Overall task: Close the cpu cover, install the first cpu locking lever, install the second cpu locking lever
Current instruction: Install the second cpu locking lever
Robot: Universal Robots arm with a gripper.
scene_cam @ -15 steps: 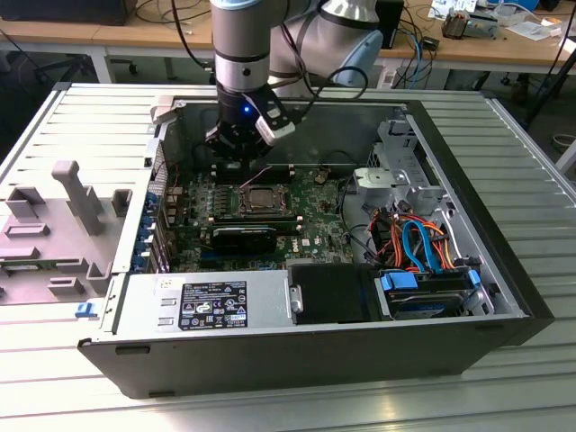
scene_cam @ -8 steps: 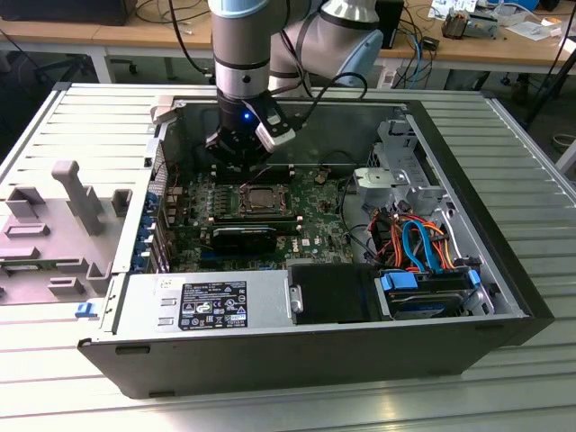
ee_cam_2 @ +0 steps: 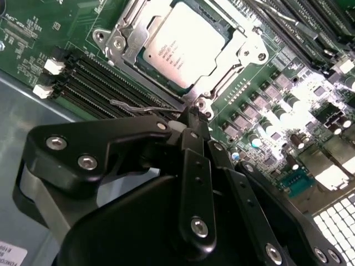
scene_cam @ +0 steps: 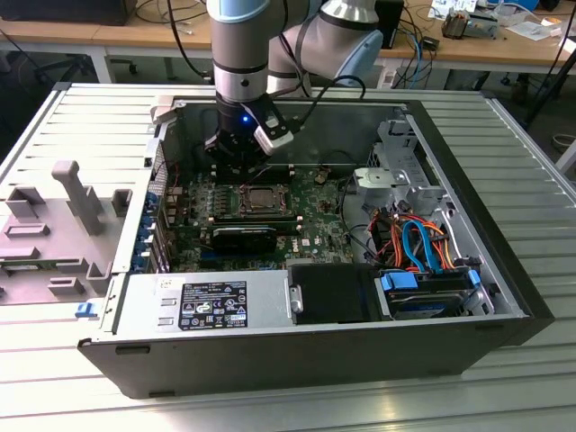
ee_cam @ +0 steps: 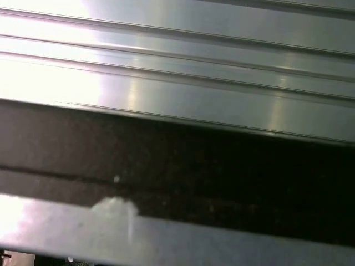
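While the case [scene_cam: 297,351] rests on a ribbed metal table [scene_cam: 504,396], desks [scene_cam: 108,40] stand behind.

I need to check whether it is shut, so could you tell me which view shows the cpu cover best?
The second wrist view: the cpu cover lies flat around the chip, seen close. In the exterior view it is tiny.

The exterior view looked down from above at the front of the open computer case [scene_cam: 297,351], taking in part of the ribbed worktop [scene_cam: 81,117] and the arm [scene_cam: 241,54]. The second wrist view sat close behind the gripper [ee_cam_2: 191,119], facing the green board [ee_cam_2: 33,39] and the cpu cover [ee_cam_2: 125,47], a region the exterior view also showed. The first wrist view faced ribbed metal [ee_cam: 177,72] at very close range
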